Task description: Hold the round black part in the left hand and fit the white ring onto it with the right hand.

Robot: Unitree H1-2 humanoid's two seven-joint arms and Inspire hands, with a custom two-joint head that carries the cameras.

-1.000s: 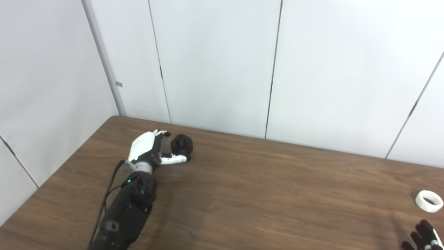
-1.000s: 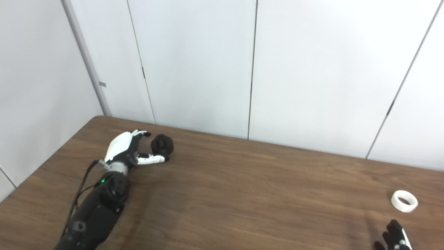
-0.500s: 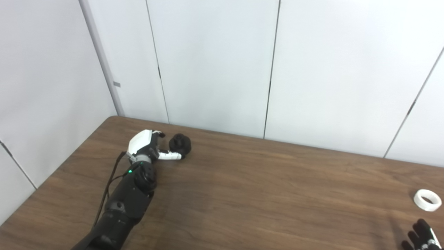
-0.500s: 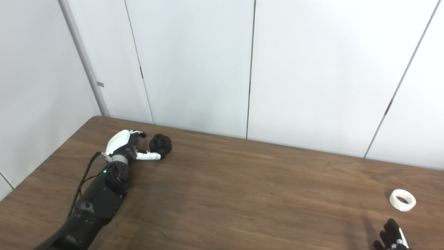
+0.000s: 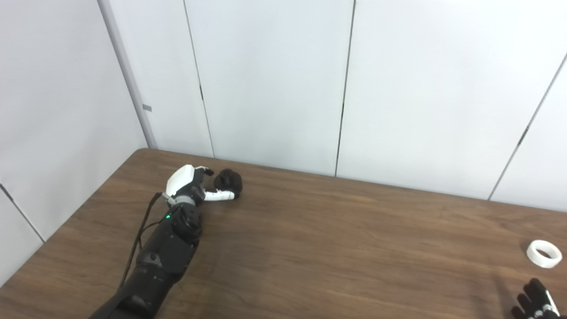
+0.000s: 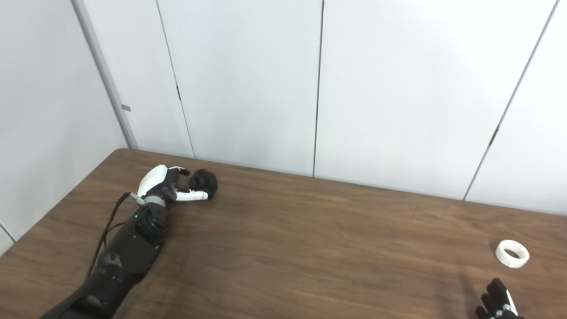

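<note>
The task looks barely begun. In the left-centre of the frame, near the back edge of the dark brown wood-grain table, the left hand, with its white shell and black fingers, is set against the round black knob-like part. Its white thumb lies along the near side of the part, and the fingers curl toward the far side. Whether they have actually closed on the part cannot be told from either view; the part appears to sit on the table rather than lifted, so the pick-up is at best under way.

The small white plastic ring lies flat on the table at the far right of the frame, well apart from the black part and untouched. Just below it, in the bottom right corner, only the black fingertips of the right hand show. They are spread apart and hold nothing, near the ring but not in contact with it.

Everything that matters remains, by this reading: securing and raising the black part, picking up the ring, bringing the two together across the table, and seating the ring on the part.
</note>
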